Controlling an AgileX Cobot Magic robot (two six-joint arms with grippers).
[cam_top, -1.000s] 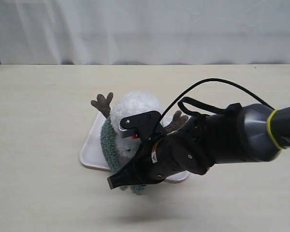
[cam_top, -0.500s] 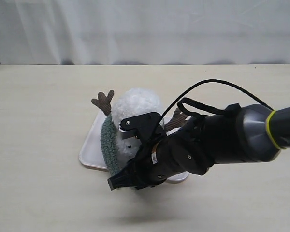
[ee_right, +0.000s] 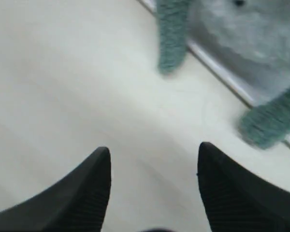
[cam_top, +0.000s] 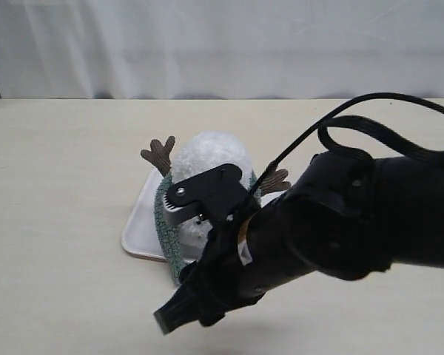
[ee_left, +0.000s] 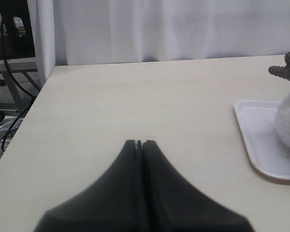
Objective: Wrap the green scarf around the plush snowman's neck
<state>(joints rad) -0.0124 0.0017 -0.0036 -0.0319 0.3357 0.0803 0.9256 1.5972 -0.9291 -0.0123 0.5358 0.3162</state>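
Note:
The plush snowman (cam_top: 211, 157) stands on a white tray (cam_top: 137, 228); its body shows in the right wrist view (ee_right: 241, 38). The green scarf (cam_top: 163, 222) lies round its neck on both sides, and the neck itself is hidden. Two scarf ends hang over the tray's front rim onto the table, one (ee_right: 171, 34) and the other (ee_right: 268, 123). My right gripper (cam_top: 163, 260) (ee_right: 152, 152) is open and empty, in front of the snowman and over bare table. My left gripper (ee_left: 139, 143) is shut and empty, well to the side of the tray (ee_left: 261, 150).
Brown twig arms (cam_top: 159, 154) stick out from the snowman. The right arm's black body and cable (cam_top: 340, 222) cover the snowman's front right. A white curtain (cam_top: 222, 44) backs the table. The table's edge, with cables beyond it (ee_left: 9, 130), shows in the left wrist view.
My right gripper has drawn back from the snowman toward the table's front and looms larger. The scarf stays on the snowman.

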